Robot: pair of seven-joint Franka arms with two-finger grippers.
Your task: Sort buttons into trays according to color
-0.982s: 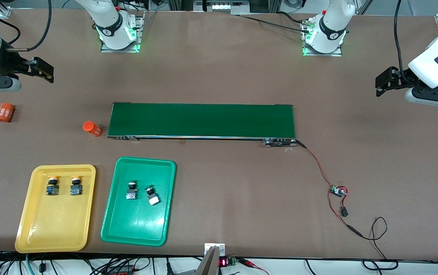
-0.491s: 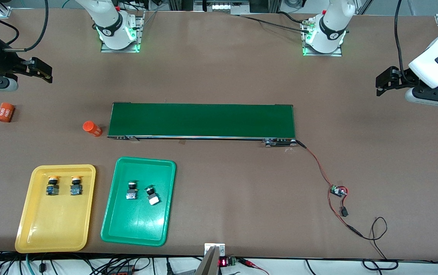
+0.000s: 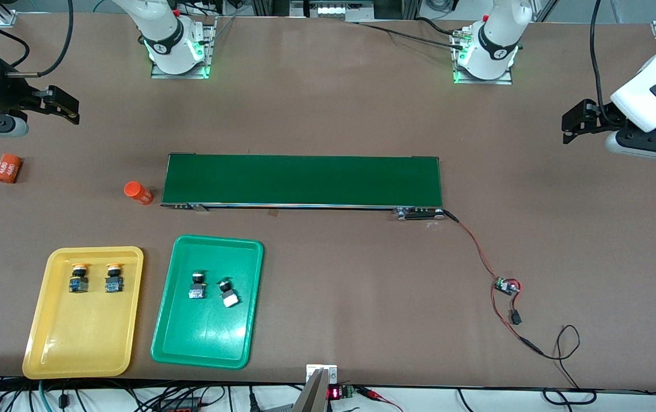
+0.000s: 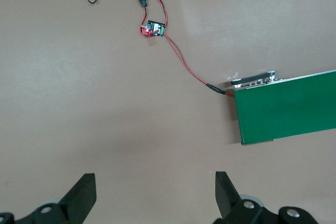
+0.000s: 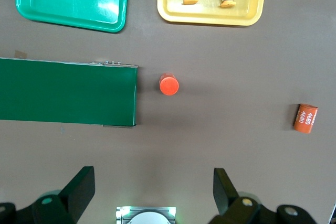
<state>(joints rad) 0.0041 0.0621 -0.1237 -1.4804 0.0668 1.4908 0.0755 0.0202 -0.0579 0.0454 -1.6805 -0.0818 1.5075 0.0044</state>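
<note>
Nearest the front camera, toward the right arm's end of the brown desk point(image 3: 333, 114), lie the yellow tray point(image 3: 47, 343) with two yellow buttons point(image 3: 79, 277) and the green tray point(image 3: 190, 337) with two green buttons point(image 3: 197, 285). Farther off runs the belt point(image 3: 302, 180), an orange cylinder point(image 3: 138, 192) just beside it. Both arms wait: right end effector point(image 3: 67, 109) and left end effector point(image 3: 572, 123), each spread wide over bare desk.
</note>
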